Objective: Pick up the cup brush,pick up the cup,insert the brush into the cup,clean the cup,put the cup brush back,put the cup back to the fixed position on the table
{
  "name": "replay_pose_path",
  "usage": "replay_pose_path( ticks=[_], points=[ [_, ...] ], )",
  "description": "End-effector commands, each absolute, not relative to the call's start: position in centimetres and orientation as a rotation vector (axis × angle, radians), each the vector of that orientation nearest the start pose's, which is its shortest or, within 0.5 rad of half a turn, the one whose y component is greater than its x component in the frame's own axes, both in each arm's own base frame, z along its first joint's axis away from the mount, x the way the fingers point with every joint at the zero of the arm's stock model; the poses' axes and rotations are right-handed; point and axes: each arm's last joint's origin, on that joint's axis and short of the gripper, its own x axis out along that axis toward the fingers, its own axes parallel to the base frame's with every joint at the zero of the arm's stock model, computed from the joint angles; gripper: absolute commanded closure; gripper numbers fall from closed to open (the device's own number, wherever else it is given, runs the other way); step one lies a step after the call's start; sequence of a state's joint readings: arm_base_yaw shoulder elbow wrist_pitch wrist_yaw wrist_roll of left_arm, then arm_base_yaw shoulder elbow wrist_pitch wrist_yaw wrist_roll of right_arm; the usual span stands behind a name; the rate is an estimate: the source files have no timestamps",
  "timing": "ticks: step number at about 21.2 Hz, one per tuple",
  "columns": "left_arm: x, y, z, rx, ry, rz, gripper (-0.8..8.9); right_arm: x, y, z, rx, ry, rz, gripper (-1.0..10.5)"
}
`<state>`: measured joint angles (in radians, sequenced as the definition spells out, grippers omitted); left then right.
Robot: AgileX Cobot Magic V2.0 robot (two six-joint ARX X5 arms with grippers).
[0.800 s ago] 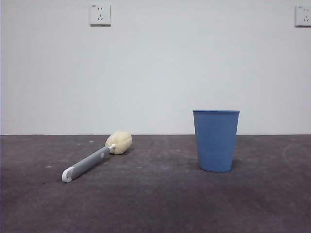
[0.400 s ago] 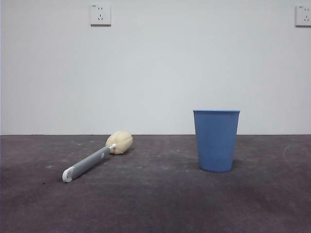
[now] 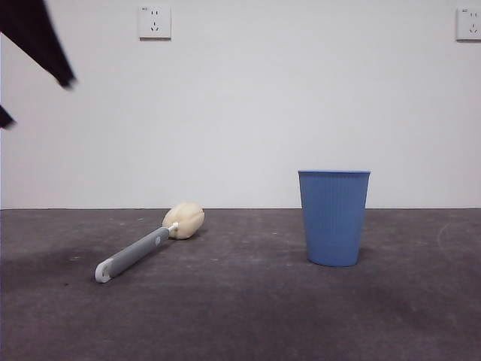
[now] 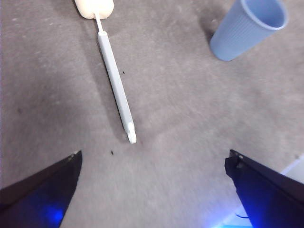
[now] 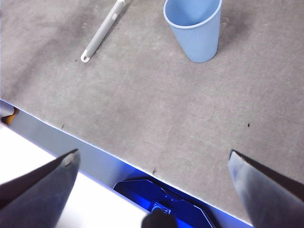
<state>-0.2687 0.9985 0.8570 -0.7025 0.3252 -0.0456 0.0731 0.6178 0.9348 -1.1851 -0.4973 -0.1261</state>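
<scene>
You have the cup brush (image 3: 144, 244) lying flat on the table (image 3: 248, 316), sponge head at 1 o'clock from its white tip. The cup (image 3: 334, 216) stands upright, well apart at 3 o'clock from the brush. Your left gripper (image 4: 152, 190) hangs above the handle's tip, jaws wide apart, empty. Your right gripper (image 5: 152, 190) waits near the table edge, jaws likewise apart.
</scene>
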Motion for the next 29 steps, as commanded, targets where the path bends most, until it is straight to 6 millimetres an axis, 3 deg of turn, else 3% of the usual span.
replay_pose_path(
  ticks=[1, 9, 13, 18, 21, 24, 29],
  points=[
    [20.0, -7.9, 26.7, -0.047, 0.889, -0.495, 2.16, 7.9, 2.0, 32.0, 0.076, 0.823, 0.586, 3.2],
    [25.5, -13.6, 20.8, 0.113, 0.965, -0.345, 2.19, 7.9, 2.0, 32.0, 0.089, 0.821, 0.580, 3.2],
    [27.3, -14.7, 18.7, 0.159, 1.006, -0.295, 2.20, 7.9, 2.0, 32.0, 0.090, 0.821, 0.580, 3.2],
    [27.9, -15.0, 16.2, 0.170, 1.067, -0.236, 2.30, 7.9, 2.0, 32.0, 0.090, 0.821, 0.580, 3.2],
    [28.0, -15.0, 15.8, 0.160, 1.085, -0.226, 4.41, 7.9, 2.0, 32.0, 0.090, 0.821, 0.580, 3.2],
    [27.9, -15.2, 15.8, 0.130, 1.102, -0.264, 8.27, 7.9, 2.0, 32.0, 0.089, 0.821, 0.580, 3.2],
    [27.5, -15.2, 15.9, 0.130, 1.132, -0.296, 8.22, 8.0, 2.0, 32.0, 0.116, 0.830, 0.569, 3.2]
  ],
)
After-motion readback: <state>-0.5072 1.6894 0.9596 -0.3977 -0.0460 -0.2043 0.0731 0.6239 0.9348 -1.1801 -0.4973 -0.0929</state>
